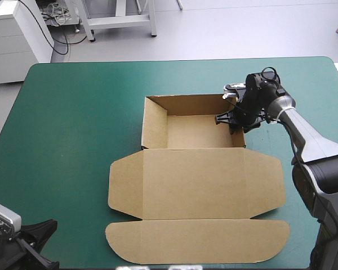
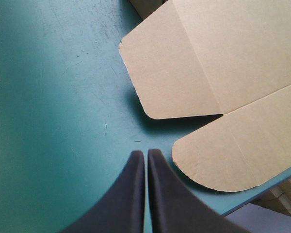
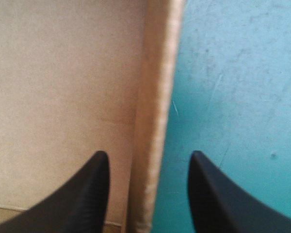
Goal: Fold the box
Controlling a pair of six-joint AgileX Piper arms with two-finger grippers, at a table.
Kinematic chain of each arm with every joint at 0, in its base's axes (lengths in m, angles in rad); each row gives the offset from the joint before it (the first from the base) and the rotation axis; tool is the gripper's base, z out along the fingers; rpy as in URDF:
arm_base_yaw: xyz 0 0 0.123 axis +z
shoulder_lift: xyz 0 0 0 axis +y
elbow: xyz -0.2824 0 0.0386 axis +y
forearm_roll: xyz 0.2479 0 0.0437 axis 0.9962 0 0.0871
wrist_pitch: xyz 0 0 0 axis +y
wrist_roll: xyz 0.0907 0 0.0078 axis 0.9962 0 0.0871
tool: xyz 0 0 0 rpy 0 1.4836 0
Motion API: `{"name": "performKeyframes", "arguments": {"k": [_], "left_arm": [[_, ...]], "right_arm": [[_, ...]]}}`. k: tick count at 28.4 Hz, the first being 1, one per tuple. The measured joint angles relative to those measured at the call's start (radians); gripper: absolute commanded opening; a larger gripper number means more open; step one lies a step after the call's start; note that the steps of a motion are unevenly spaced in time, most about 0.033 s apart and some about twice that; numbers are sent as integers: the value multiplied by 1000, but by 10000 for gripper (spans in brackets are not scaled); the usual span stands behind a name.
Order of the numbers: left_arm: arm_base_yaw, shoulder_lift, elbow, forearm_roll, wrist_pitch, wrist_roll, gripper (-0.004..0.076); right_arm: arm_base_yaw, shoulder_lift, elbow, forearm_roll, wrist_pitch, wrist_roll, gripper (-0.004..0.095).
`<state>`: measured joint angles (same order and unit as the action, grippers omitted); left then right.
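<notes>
Astride the box (image 1: 194, 185) wall, right pincer (image 3: 148, 155) gapes.

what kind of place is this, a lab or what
Most likely a robotics lab or test bench: a table with a teal-green cover, a half-formed brown box, and two robot arms at it, the right gripper astride a raised wall, the left gripper shut beside the flat lid.

The box (image 1: 194, 185) lies in the middle of the bench (image 1: 67, 112), its tray toward the far edge and its lid flat toward the near edge. The right pincer (image 3: 148, 158) straddles the tray's right wall, one finger inside and one outside. The left pincer (image 2: 145, 154) is at the bench's near left corner, beside the lid.
</notes>
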<state>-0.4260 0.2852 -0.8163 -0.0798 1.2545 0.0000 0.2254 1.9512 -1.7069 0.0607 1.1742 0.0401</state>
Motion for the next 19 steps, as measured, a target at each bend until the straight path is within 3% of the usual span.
{"name": "performKeyframes", "arguments": {"k": [8, 12, 15, 19], "left_arm": [[0, 0, 0, 0, 0, 0, -6], [0, 0, 1, -4, 0, 0, -6], [0, 0, 1, -29, 0, 0, -6], [0, 0, 1, -64, 1, 0, -8]], "right_arm": [[0, -1, 0, -5, -7, -2, -20], [-15, -21, -22, -73, -17, -3, -20], [-71, -63, -61, -167, -24, -5, -21], [-225, -113, -118, -250, -21, -28, -21]]}}
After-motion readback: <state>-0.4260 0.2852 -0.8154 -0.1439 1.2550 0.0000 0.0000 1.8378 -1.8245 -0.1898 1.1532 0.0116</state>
